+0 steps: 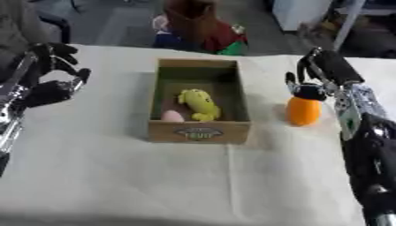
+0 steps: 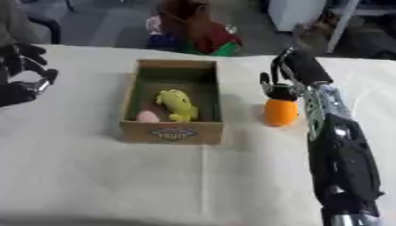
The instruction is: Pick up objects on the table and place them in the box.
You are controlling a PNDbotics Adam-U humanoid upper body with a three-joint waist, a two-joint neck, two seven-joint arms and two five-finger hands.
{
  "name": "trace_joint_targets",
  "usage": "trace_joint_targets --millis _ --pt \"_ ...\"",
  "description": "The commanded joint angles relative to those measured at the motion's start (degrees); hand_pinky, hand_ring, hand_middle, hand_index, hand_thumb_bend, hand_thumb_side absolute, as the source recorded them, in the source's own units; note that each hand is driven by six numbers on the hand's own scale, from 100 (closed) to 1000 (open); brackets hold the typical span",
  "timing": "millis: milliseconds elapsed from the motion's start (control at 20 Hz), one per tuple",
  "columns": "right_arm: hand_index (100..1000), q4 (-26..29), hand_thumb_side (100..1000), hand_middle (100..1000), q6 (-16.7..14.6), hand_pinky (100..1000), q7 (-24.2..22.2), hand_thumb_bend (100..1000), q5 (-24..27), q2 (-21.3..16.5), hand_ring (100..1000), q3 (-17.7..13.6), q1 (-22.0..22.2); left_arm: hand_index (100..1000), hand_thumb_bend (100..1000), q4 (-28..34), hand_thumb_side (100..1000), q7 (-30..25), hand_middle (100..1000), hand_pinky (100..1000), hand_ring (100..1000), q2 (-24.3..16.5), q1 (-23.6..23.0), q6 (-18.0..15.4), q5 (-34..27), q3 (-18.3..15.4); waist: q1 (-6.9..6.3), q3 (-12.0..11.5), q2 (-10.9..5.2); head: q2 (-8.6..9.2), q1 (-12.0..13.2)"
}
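An open cardboard box (image 1: 199, 130) stands mid-table with a yellow-green plush toy (image 1: 199, 103) and a pink egg-shaped thing (image 1: 173, 116) inside. To its right, an orange object (image 1: 304, 111) is upright on the cloth. My right hand (image 1: 312, 86) is over its top, fingers curled above the upper end. Whether the orange object touches the table I cannot tell. My left hand (image 1: 51, 75) hovers at the far left, away from the box, fingers relaxed and holding nothing.
A pale cloth covers the table (image 1: 193, 185). Beyond the far edge sit a brown and red bundle (image 1: 203, 31) and some furniture. My right forearm (image 2: 340, 163) runs along the table's right side.
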State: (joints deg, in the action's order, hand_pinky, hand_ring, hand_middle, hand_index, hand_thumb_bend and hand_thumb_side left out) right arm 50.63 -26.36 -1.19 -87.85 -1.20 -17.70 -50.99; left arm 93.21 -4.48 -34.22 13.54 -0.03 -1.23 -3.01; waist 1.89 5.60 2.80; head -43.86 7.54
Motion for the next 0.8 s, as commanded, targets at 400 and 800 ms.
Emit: trace_joint_targets --millis 400,800 --pt "967 -1.9 737 938 -1.8 870 -21.8 454 -4.1 -4.1 925 -0.2 -1.6 737 329 1.0 156 -1.1 552 747 544 -0.9 -0.1 0.3 -0.3 -0.7 0.32 0.2 -0.91 -0.26 0.0" --pt "984 -2.5 750 958 2.5 897 -21.8 445 -17.2 -4.3 950 -1.5 -0.9 738 324 0.8 157 -1.5 548 746 541 -0.7 -0.4 0.3 -0.1 -0.7 0.28 0.3 -0.92 -0.26 0.0"
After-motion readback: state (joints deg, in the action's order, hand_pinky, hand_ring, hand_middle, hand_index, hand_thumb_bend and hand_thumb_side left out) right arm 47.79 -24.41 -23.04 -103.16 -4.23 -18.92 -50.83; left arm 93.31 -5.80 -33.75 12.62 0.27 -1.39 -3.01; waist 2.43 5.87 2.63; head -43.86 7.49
